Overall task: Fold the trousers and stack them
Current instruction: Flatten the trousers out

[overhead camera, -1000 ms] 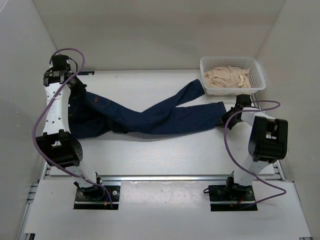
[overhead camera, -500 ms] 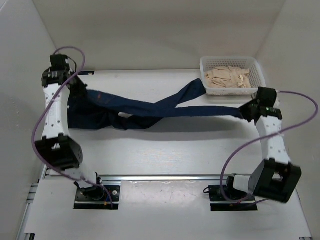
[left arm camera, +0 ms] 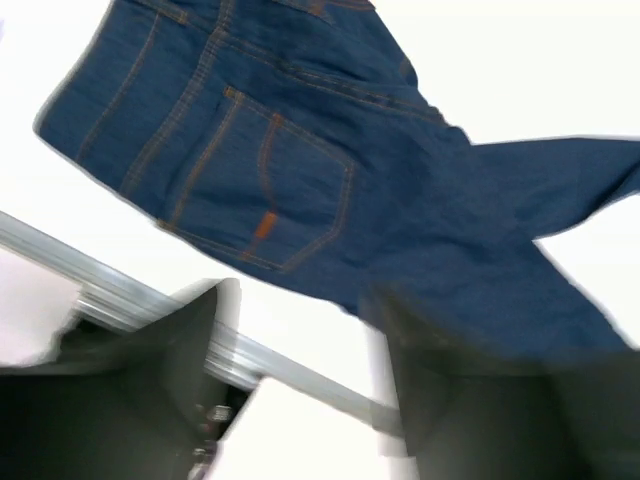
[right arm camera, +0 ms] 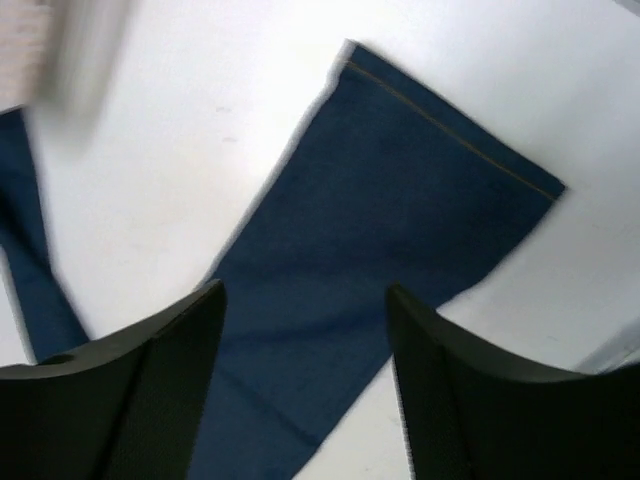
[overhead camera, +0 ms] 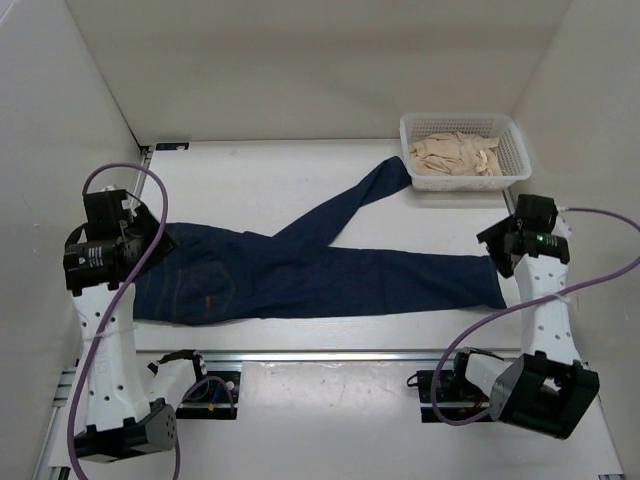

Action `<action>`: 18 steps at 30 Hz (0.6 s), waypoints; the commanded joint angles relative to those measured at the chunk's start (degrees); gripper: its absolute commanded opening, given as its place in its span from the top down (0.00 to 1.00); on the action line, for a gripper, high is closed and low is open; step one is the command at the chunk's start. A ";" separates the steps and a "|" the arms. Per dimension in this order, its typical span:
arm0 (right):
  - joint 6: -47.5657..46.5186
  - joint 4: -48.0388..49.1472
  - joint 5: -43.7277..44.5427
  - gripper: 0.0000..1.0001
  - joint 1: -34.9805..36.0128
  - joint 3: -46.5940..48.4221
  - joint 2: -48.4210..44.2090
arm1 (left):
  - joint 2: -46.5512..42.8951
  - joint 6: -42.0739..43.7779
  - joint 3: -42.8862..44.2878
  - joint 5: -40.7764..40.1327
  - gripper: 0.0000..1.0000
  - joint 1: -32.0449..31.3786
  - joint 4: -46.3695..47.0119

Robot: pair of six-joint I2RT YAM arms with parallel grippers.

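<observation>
Dark navy-blue denim trousers [overhead camera: 330, 280] are spread on the white tabletop [overhead camera: 280, 180]; the left end effector [left arm camera: 300, 295] and right end effector [right arm camera: 303, 292] are held wide, empty.

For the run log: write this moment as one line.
trousers spread flat on table; one leg toward basket; left hand open, empty; right hand open, empty; fold not started

No legible text, brand, label or number is showing in any view; the small orange tab [left arm camera: 264, 226] on the back pocket [left arm camera: 285, 185] of the jeans [overhead camera: 300, 285] is blurring beyond reading.
</observation>
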 commanded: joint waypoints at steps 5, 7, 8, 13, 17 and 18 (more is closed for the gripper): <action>-12.19 2.83 -10.92 0.89 11.16 12.77 7.20 | 8.05 -2.65 -3.93 -2.29 0.90 0.11 6.00; -12.91 2.83 -13.13 0.93 14.08 12.77 9.31 | 11.13 -4.50 -7.62 0.43 0.87 0.11 6.01; -12.91 2.83 -16.43 0.93 16.61 12.77 9.93 | 11.66 -5.03 -9.29 1.05 0.82 0.11 6.79; -11.86 2.13 -23.66 0.56 21.11 2.34 10.38 | 12.28 -7.94 -21.51 2.27 0.00 5.55 9.61; -11.24 4.06 -26.57 0.24 21.12 -6.46 6.95 | 15.35 -9.59 -22.57 3.25 0.00 9.33 9.44; -11.24 4.06 -27.44 0.20 21.12 -7.78 6.95 | 15.96 -10.74 -21.97 3.25 0.02 10.90 9.43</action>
